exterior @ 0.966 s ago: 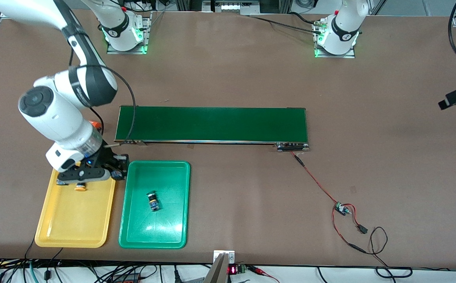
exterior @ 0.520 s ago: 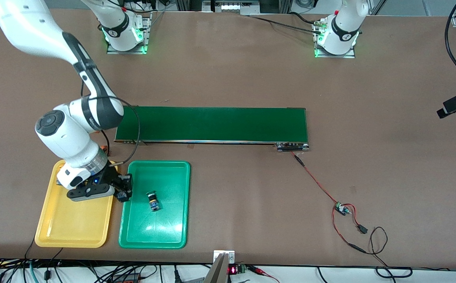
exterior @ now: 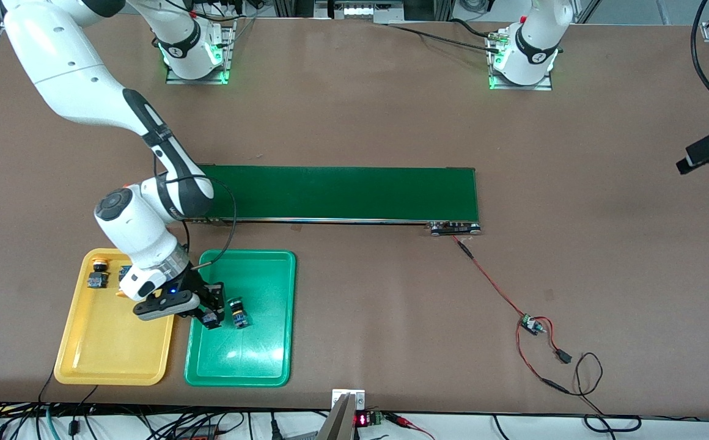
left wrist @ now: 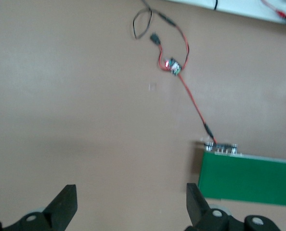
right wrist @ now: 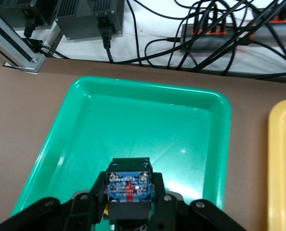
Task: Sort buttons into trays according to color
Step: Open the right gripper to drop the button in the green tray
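While right end effector (exterior: 211, 318) clamps a button (right wrist: 128, 188) over green tray (exterior: 269, 366), yellow tray (exterior: 110, 360) holds two.

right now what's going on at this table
The right gripper is shut on a button and holds it over the green tray, where one button already lies. Two yellow-capped buttons sit in the yellow tray. The left gripper waits open over bare table near the conveyor belt.
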Robot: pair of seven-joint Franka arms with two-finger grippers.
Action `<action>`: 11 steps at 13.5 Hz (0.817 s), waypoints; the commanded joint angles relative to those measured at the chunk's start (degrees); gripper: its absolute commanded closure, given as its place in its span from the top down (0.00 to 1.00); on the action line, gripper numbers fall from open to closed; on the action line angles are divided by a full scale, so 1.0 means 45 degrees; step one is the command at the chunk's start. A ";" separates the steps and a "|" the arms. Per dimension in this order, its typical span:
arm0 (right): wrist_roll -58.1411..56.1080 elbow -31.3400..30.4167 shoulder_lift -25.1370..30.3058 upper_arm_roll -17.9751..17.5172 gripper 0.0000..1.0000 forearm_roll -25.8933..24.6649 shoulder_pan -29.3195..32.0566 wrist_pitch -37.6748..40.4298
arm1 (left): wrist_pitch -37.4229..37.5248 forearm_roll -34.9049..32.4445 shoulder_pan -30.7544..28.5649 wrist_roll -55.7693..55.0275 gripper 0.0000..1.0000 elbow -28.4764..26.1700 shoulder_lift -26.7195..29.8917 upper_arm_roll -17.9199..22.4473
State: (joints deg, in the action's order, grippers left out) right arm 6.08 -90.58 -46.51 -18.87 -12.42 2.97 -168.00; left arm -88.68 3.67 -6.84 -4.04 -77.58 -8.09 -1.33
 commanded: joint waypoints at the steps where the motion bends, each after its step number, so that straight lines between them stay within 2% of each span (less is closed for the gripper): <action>1: -0.0101 0.0050 -0.0211 0.0150 0.14 -0.0112 -0.0151 -0.0498 | -0.0528 -0.0016 0.0016 0.0175 1.00 -0.0411 -0.0255 -0.0057; 4: -0.0139 -0.0008 -0.0212 0.0208 0.26 -0.0112 -0.0112 -0.0498 | -0.0546 -0.0016 0.0016 0.0174 1.00 -0.0767 -0.0214 -0.0310; 7: -0.0140 -0.0008 -0.0251 0.0229 0.74 -0.0112 -0.0132 -0.0518 | -0.0723 -0.0016 0.0036 0.0174 1.00 -0.0903 -0.0176 -0.0446; 8: -0.0140 -0.0008 -0.0289 0.0229 0.76 -0.0112 -0.0132 -0.0518 | -0.0742 -0.0016 -0.0042 0.0194 1.00 -0.1290 0.0018 -0.0447; 9: -0.0140 -0.0008 -0.0309 0.0229 0.85 -0.0093 -0.0151 -0.0576 | -0.0936 -0.0016 -0.0120 0.0194 1.00 -0.1816 0.0387 -0.0447; 11: -0.0140 -0.0008 -0.0290 0.0229 0.91 -0.0092 -0.0151 -0.0596 | -0.1657 -0.0171 -0.0121 0.0194 1.00 -0.2969 0.1130 -0.0447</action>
State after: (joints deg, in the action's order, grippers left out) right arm 5.90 -90.59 -47.62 -18.06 -12.43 2.56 -169.49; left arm -92.75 3.67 -6.92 -4.02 -83.74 -8.43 -3.08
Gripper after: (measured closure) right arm 0.123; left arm 0.000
